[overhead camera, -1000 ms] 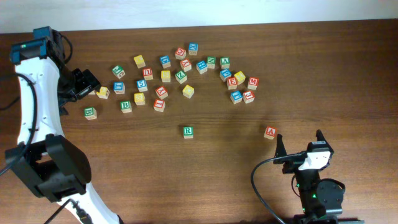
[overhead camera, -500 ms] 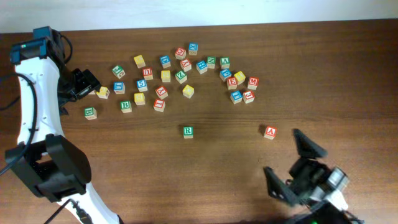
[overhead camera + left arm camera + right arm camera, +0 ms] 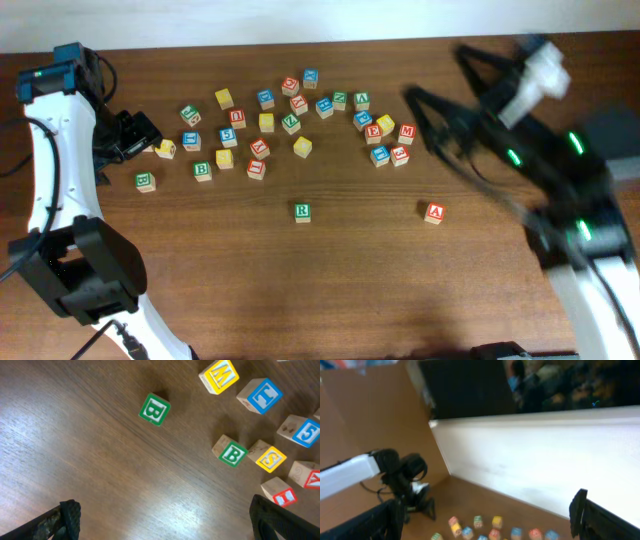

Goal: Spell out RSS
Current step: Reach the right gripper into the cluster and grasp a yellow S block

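The left gripper (image 3: 147,136) stands wide open and empty, far to the left of the green R block (image 3: 302,211) and further back on the table (image 3: 330,290). In its wrist view the two dark fingertips (image 3: 67,517) sit at the bottom corners with only bare wood between them.

Nearest to it lie a yellow M block (image 3: 220,375) and a blue T block (image 3: 264,395). A green B block (image 3: 154,409) sits alone, the block furthest left of the R. A second green B block (image 3: 232,454) sits near a yellow S block (image 3: 271,458); this pair lies left of the R and slightly behind it. Beside them are a blue block marked 5 (image 3: 305,432) and a red block (image 3: 284,496) whose letter looks like an I.

The right gripper (image 3: 436,75) is motion-blurred, raised well to the right of the R and behind it, its fingers spread wide with nothing between them. Its wrist view shows a white wall and a row of blocks too blurred to read.

The R stands apart in front of the main cluster (image 3: 300,105). A red A block (image 3: 434,212) lies to its right, level with it. A red M block (image 3: 406,132) sits at the cluster's right end. No second S can be read.
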`<state>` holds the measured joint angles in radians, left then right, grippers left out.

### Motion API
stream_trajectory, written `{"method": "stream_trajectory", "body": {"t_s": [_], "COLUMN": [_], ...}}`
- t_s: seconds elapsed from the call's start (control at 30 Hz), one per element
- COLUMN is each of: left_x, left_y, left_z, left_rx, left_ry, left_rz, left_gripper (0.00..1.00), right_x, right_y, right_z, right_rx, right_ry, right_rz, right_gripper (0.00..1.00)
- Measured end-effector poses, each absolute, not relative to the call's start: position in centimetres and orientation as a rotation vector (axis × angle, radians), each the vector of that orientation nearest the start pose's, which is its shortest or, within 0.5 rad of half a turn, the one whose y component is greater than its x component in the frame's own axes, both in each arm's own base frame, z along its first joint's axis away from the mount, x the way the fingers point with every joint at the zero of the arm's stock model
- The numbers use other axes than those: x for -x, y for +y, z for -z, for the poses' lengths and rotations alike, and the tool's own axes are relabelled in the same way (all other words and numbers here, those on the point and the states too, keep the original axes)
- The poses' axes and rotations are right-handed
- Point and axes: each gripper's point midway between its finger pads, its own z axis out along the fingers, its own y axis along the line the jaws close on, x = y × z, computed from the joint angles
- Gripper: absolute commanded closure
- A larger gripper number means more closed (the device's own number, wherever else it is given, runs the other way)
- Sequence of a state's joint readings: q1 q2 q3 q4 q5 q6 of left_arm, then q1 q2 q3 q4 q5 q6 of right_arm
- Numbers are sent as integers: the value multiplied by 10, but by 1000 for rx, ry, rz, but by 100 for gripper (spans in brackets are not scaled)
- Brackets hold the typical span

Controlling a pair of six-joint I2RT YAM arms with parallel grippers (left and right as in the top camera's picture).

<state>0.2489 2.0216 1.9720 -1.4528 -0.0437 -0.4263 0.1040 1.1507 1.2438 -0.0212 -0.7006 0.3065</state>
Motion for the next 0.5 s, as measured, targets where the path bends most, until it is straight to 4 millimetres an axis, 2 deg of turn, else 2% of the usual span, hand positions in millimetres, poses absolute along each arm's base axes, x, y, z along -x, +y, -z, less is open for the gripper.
{"method": "stream_trajectory", "body": {"t_s": [0.1,0.17,0.2,0.27,0.33,0.4,0.43,0.47,0.5], "left_x": [-385,-385,-385,-385,-385,-385,-385,-385,-385], "left_y": [106,106,106,106,106,106,106,106,106], "left_z": [-154,-154,-153,-154,-154,-154,-154,-154,-154], "left_rx": [1018,1019,1019,1019,1018,1018,1018,1019,1019], "left_ry": [2896,2896,2897,2895,2895,2895,2895,2895,2895], "left_rz": [-58,-57,-58,-57,-58,-58,-58,-58,-58], "left_gripper": [1,1,1,1,1,1,1,1,1], "right_x": [-393,-426,-442,-462,-469,-455,-451,-450,-455], "right_y": [216,259,280,309,333,351,357,359,360], "right_z": [-426,-402,-381,-346,-320,-292,-291,-293,-292], "right_rx": [538,575,587,607,648,704,719,724,655], "right_ry": [1676,1781,1850,1957,1989,2062,2060,2049,2083], "right_rz": [-928,-943,-956,-973,-1018,-1116,-1147,-1152,-1123], "right_gripper": [2,2,2,2,2,2,1,14,21]}}
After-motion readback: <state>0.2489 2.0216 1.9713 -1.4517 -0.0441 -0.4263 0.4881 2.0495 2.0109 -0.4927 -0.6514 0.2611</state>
